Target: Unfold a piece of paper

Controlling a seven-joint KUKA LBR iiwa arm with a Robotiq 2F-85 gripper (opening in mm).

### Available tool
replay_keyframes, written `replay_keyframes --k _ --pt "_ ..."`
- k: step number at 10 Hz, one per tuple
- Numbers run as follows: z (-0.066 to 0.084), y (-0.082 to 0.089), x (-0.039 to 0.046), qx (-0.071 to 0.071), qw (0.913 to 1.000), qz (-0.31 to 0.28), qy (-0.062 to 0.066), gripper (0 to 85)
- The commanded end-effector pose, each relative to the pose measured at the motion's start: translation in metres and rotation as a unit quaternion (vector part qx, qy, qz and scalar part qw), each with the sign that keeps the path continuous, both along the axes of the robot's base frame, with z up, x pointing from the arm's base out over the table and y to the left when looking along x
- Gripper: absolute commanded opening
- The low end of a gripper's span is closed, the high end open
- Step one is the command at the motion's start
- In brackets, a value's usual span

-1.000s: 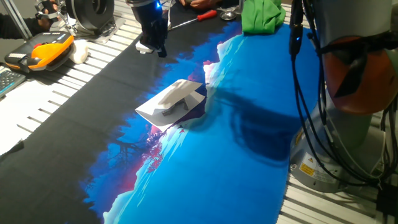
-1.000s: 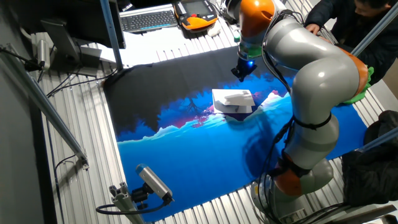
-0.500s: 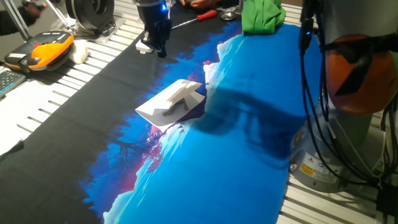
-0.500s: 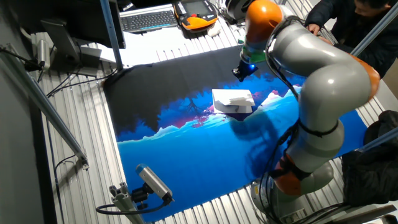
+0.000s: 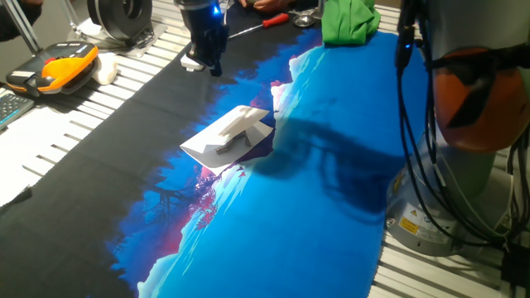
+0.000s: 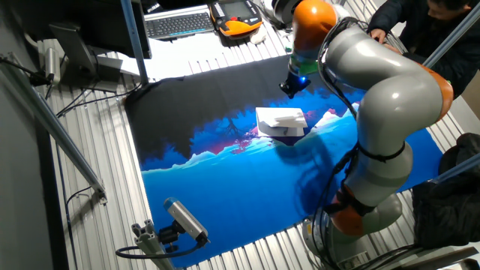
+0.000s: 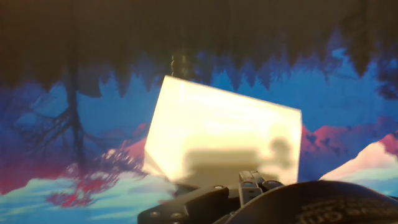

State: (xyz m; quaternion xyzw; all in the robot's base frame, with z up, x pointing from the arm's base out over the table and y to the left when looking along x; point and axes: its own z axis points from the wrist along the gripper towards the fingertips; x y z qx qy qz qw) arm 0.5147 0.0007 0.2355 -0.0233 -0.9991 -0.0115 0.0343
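The piece of paper lies folded on the blue and black printed mat, one flap raised a little off the lower layer. From the other fixed view the paper sits near the mat's middle, just below the hand. My gripper hangs over the black part of the mat, beyond the paper and apart from it. Its dark fingers point down, and their spacing does not show. In the hand view the paper fills the centre as a bright blurred sheet, with only the hand's dark body along the bottom edge.
A green cloth and a red-handled screwdriver lie at the mat's far end. An orange and black pendant rests on the slatted table, left. A keyboard, a person, and a mounted camera surround it.
The arm's upper links have swung slightly and the gripper has turned a little in place above the black area. The paper lies as before.
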Motion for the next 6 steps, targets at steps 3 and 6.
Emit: replay_keyframes --k 3,6 --pt "0.0004 0.0000 0.0000 0.020 0.9996 0.018 0.011 0.0" --pt "0.0004 0.0000 0.0000 0.015 0.9991 0.039 0.010 0.0"
